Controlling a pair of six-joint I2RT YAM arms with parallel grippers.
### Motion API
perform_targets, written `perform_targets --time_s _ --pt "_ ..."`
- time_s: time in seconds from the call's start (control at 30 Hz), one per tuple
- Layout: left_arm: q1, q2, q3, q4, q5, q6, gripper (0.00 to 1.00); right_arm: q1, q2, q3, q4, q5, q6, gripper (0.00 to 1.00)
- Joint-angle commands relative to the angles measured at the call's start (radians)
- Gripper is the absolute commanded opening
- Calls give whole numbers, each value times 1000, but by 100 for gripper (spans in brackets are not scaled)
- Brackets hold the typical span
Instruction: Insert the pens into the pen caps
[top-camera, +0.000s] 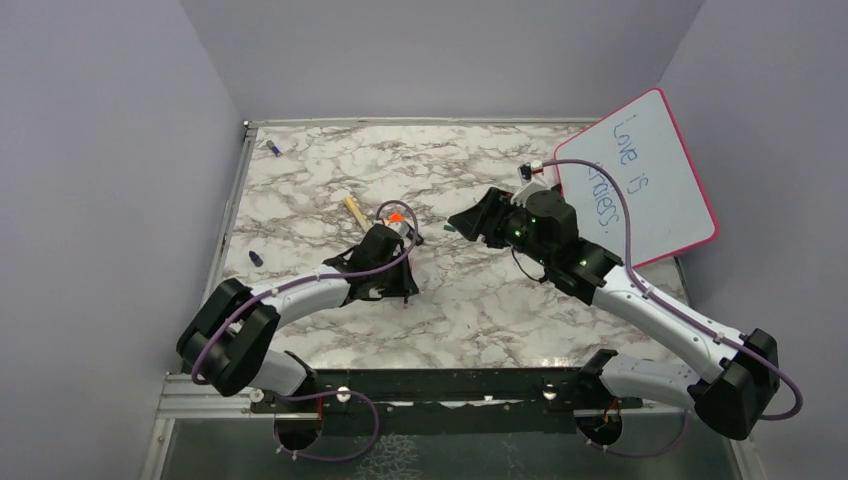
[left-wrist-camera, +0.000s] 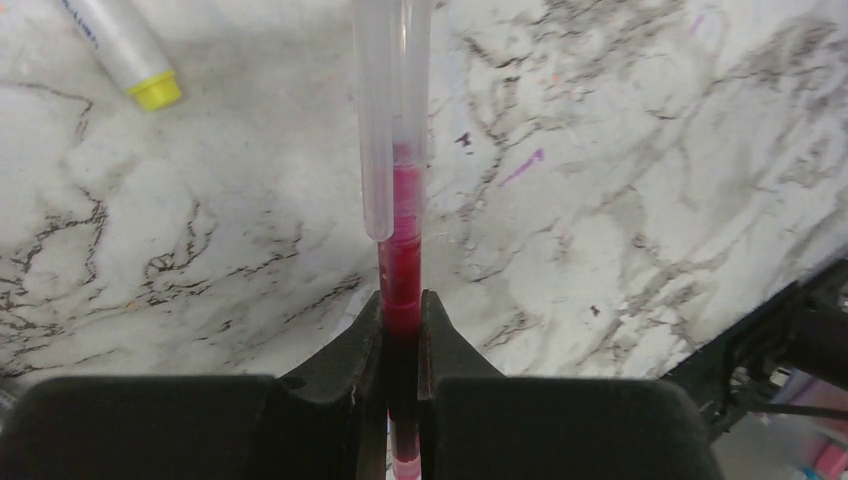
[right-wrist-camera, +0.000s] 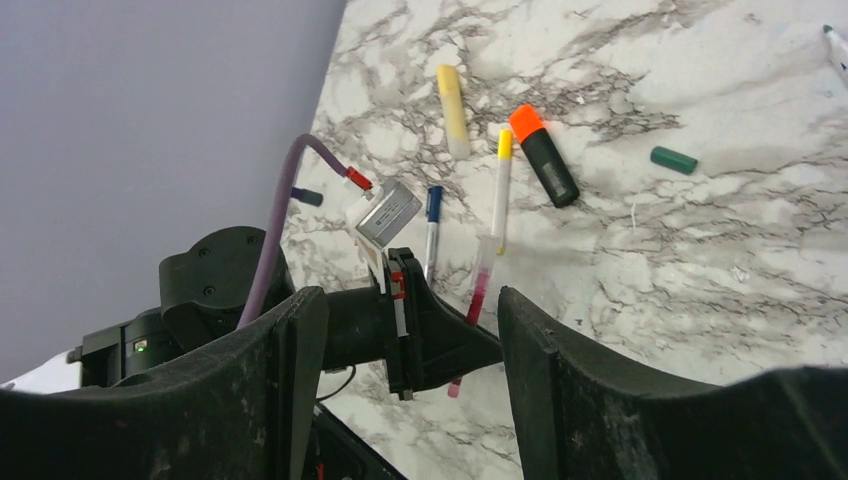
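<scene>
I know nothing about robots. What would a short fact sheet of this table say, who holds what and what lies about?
Left gripper: shut on a dark red pen, its far end inside a clear plastic tube
Right gripper: open, empty, pointed at the left one
Lying on the marble table: yellow pen, white pen with yellow end, white pen with blue end, thick black highlighter with orange end
Loose caps: small green cap, small dark blue cap
Far right: pink-framed whiteboard with handwriting
</scene>
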Motion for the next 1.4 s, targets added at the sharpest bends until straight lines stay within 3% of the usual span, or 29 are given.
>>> perform_targets --time_s 0.0,0.67,1.0,1.2,1.37 --pt "-31 71 51 -49 -144 -41 7 -1 -7 -24 -41 58 -18 67" --pt "-57 185 129 -126 -247 -83 26 -1 80 -26 -96 94 -116 67" --pt "-57 6 112 -74 -228 -18 35 -1 206 -10 -115 244 -194 67" --pt "-57 -156 103 -88 -286 17 53 -68 380 88 -121 400 -257 67" --pt "-57 -251 91 -93 -287 30 68 -162 554 215 -126 360 -356 67"
